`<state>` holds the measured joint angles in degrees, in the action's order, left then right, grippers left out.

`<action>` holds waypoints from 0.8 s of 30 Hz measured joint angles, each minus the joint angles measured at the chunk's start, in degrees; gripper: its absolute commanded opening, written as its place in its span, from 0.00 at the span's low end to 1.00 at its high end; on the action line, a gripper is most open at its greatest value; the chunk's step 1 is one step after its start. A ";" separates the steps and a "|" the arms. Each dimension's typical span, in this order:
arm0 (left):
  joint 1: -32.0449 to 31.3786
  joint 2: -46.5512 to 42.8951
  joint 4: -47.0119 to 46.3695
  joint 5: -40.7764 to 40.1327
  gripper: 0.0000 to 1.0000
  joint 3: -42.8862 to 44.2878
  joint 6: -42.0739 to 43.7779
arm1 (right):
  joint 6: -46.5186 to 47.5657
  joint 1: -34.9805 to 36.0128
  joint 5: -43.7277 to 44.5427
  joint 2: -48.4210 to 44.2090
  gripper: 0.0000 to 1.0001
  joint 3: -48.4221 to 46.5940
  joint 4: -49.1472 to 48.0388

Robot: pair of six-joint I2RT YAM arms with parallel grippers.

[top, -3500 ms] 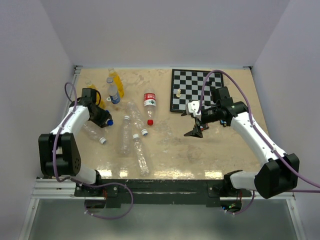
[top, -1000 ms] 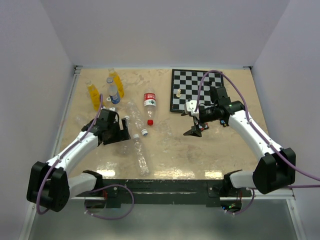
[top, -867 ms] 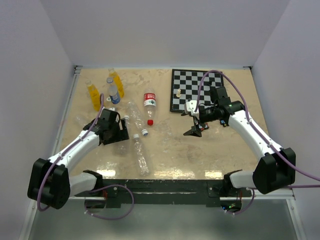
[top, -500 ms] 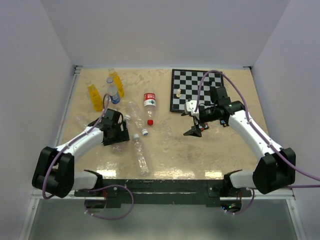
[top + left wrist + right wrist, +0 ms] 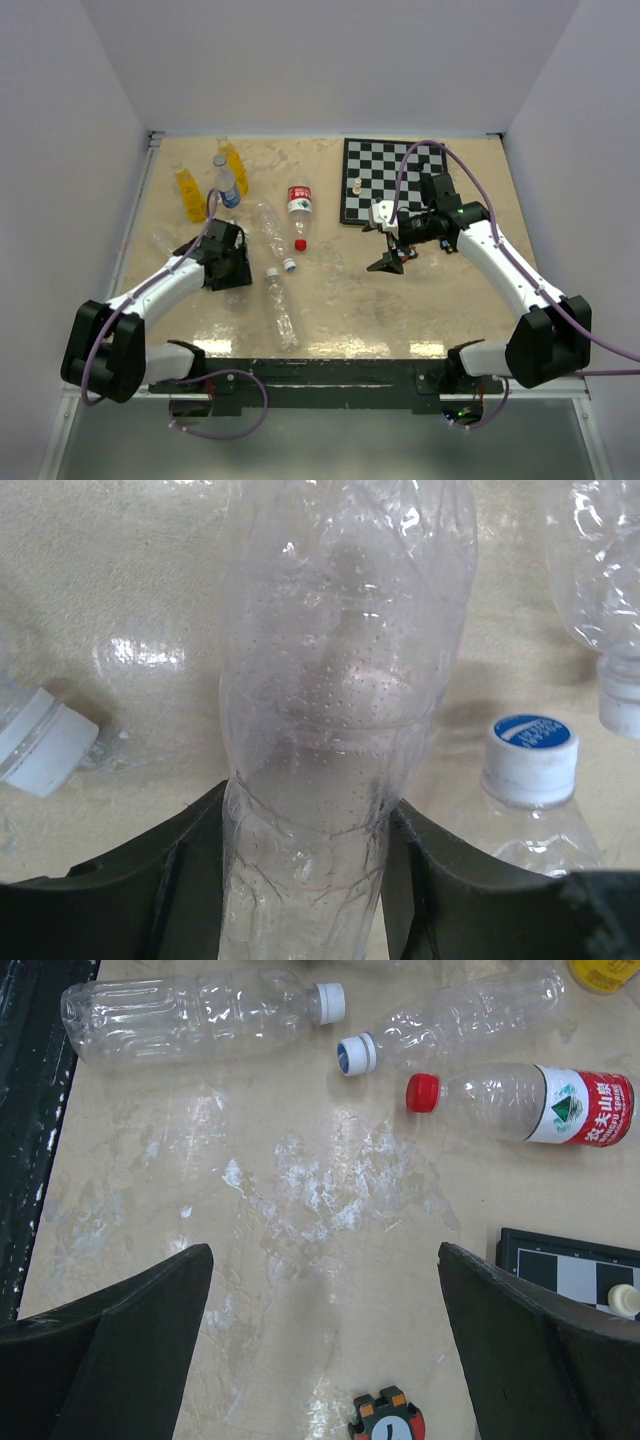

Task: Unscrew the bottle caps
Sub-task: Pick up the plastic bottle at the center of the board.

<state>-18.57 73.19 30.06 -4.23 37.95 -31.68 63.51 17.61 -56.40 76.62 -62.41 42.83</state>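
My left gripper (image 5: 232, 268) is shut on a clear unlabelled bottle (image 5: 340, 680) lying on the table, its fingers (image 5: 190, 870) pressed into both sides. That bottle's cap does not show. Beside it lie a white cap (image 5: 40, 750) and a blue-topped white cap (image 5: 530, 760), both on other clear bottles. The two orange bottles (image 5: 185, 190) (image 5: 232, 162) and the clear labelled bottle (image 5: 226, 185) stand at the back left. My right gripper (image 5: 390, 260) (image 5: 325, 1255) hangs open over bare tabletop, holding nothing.
A red-labelled bottle (image 5: 520, 1100) with a red cap (image 5: 422, 1092) lies mid-table near two long clear bottles (image 5: 190, 1015) (image 5: 280, 310). The chessboard (image 5: 385, 180) with white pieces (image 5: 625, 1300) is at the back right. A small black-and-red object (image 5: 388, 1420) lies under my right gripper.
My left arm has slid toward the lying clear bottle and its jaws have closed onto it. The right arm has not moved.
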 measured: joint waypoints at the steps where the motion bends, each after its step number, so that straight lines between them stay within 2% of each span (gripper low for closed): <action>1: 0.00 -0.87 0.46 0.24 0.34 -0.07 0.24 | 0.00 0.00 0.00 0.00 0.98 0.00 0.00; 14: 0.00 -12.22 8.74 6.69 0.27 1.01 2.67 | 0.00 0.00 -0.02 0.00 0.98 0.00 0.02; 24: 0.00 -24.33 10.78 20.00 0.23 5.95 11.39 | 0.24 0.00 -0.09 0.00 0.98 0.00 0.26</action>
<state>-18.57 48.86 40.84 15.77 43.90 -20.29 63.75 17.61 -56.49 76.62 -62.41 43.09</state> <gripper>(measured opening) 0.567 0.982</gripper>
